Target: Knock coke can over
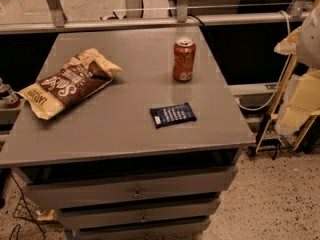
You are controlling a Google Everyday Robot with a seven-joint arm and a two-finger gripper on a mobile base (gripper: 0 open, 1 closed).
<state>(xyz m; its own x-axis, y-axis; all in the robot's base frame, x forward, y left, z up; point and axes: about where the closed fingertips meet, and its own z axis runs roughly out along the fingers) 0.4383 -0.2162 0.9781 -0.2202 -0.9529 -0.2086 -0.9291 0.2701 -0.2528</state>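
The coke can (184, 59) is red with a silver top. It stands upright on the grey cabinet top (125, 129), toward the back right. My gripper (306, 49) shows as a pale white and yellowish shape at the right edge of the view. It is beyond the cabinet's right side, well clear of the can and at about the can's depth. Nothing touches the can.
A brown and tan chip bag (70, 82) lies flat at the left. A dark-blue snack packet (173, 115) lies in front of the can. The cabinet has drawers (135, 191) below. A metal rail (150, 21) runs behind it. Cables and a yellow frame (272, 109) stand at the right.
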